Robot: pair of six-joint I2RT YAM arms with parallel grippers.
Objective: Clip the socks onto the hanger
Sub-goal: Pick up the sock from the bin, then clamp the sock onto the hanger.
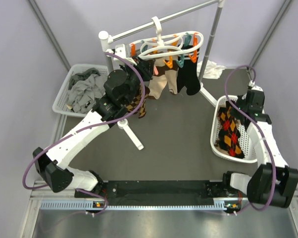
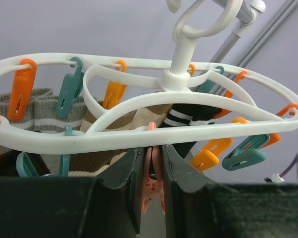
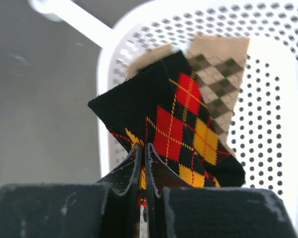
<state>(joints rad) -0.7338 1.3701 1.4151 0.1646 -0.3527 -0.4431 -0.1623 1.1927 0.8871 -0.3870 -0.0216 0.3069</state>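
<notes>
Right wrist view, Spotter: your right claw (image 3: 143,148) has its jaws pressed together on the near edge of a black, red and yellow argyle sock (image 3: 173,119). The sock spreads out ahead of the claw, inside the white basket (image 3: 105,99). A tan argyle sock (image 3: 218,64) lies under it, farther ahead and to the right.

Logger: Noted. And the left side?

Spotter: Your left claw (image 2: 151,158) is clamped on a peach clip (image 2: 150,188). The hanger (image 2: 178,79) hangs directly above that claw, with orange and teal clips around its ring. Several hung socks (image 1: 181,74) dangle beyond it.

Logger: Is the clip's mouth open?

Spotter: Cannot tell. The fingers hide it.

Logger: Which step, then?

Spotter: My read is pickup of the next sock. The left claw looks to be readying a clip while the right one raises its pinch from the basket. The sock is already being lifted.

Logger: What does the next move call for?

Spotter: You probably need to keep raising the right claw straight up until the sock clears the basket wall. Then carry it across toward the left claw and present one edge to the peach clip. Watch the pinch. It sits near the sock's edge, so the sock may slip or drag the tan one along.
</notes>
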